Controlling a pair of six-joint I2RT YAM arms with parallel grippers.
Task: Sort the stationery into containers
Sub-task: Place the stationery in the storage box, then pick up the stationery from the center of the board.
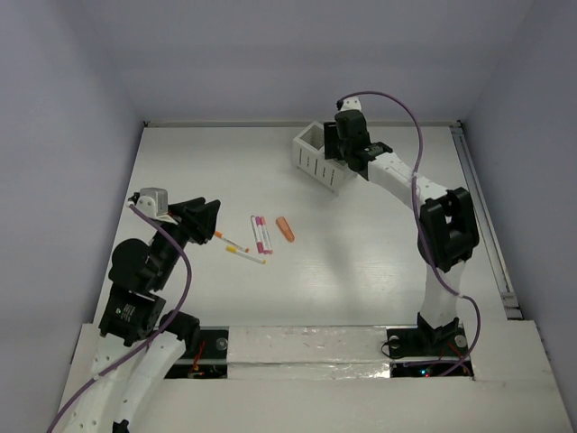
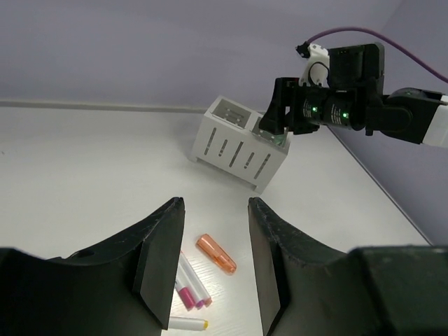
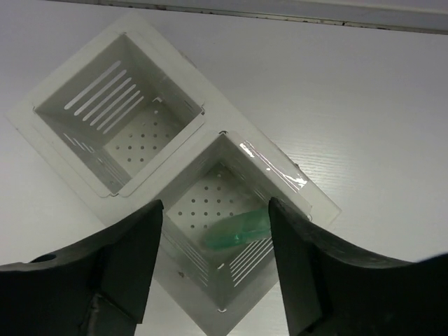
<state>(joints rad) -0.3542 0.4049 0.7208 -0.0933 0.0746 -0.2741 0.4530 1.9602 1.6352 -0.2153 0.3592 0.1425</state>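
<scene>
View from above: slatted white box (image 1: 317, 158) stands at the far side of the table (image 1: 379, 271), with the right gripper (image 1: 347, 152) directly over it. Well away from the box, toward the arm bases, lie two magenta-ended pens (image 1: 261, 234), an orange stick (image 1: 286, 229) just beside them, and a yellow-ended pen (image 1: 245, 255). The left gripper (image 1: 209, 219) hovers farther from the box, beyond the pens.

Left wrist view: left jaws wide apart, holding nothing; the orange stick shows between them on the table.

Right wrist view: right jaws spread wide, clamping nothing. A mint-green stick (image 3: 238, 229) lies tilted inside the box compartment beneath the gripper.
</scene>
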